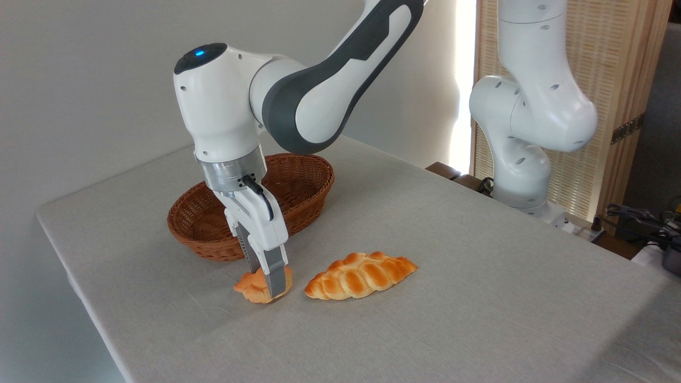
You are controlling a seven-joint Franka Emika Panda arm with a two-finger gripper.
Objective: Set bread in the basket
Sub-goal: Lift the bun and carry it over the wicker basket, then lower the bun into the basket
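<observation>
Tool down over the bread on the surface, fingers straddling it, grip state unclear; basket at 12 o'clock; risk: off-centre pinch slips, or nudges braided loaf at 3 o'clock.

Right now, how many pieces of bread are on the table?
2: a small bun under the gripper, and a braided loaf just right of it. The arm partly hides the basket.
</observation>
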